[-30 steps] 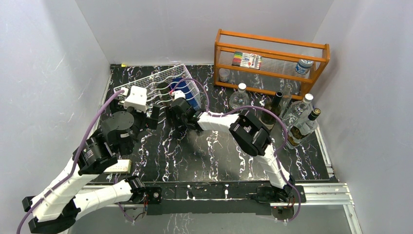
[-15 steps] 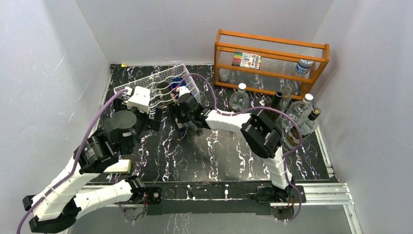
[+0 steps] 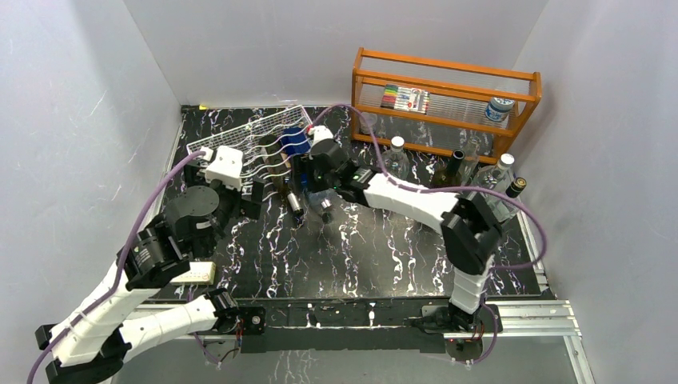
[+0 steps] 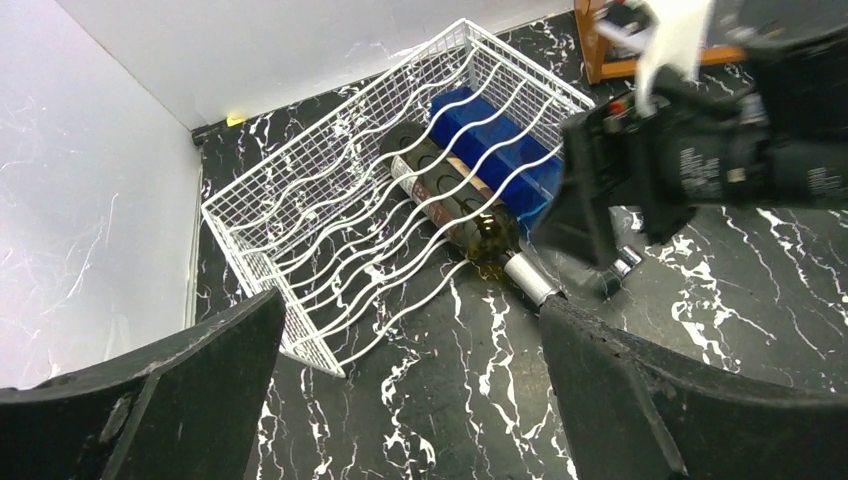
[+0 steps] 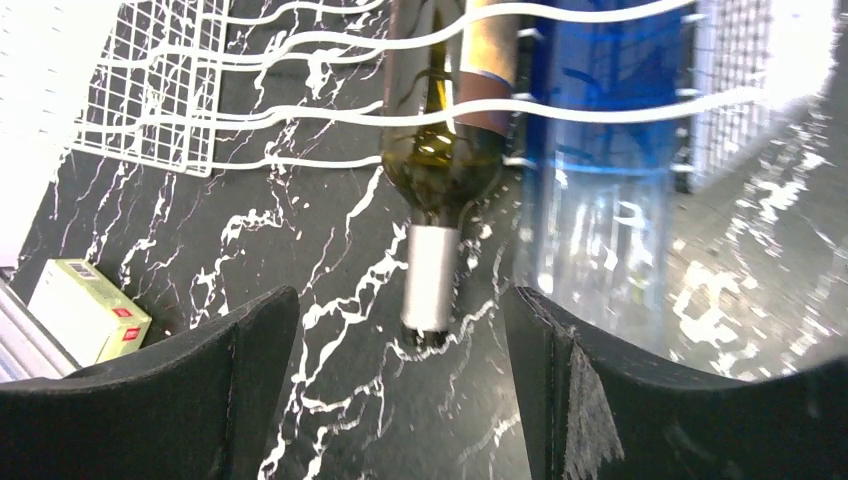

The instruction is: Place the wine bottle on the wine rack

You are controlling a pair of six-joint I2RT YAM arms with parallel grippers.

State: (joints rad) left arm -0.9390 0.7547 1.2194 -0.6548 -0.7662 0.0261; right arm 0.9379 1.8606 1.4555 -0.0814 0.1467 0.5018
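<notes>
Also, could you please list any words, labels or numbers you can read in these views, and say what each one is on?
No text can be read with confidence in any view.
Wine bottle label: print too small.
Small box: red marks, blurred.
Marker pack on the orange shelf: too small.
Right arm housing: white print, unreadable.

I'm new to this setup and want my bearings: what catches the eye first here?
A dark wine bottle lies in the white wire wine rack at the table's far left, its silver-foiled neck poking out, beside a blue bottle. The right gripper hangs open close to that neck. Far right stands an orange wooden shelf.
</notes>
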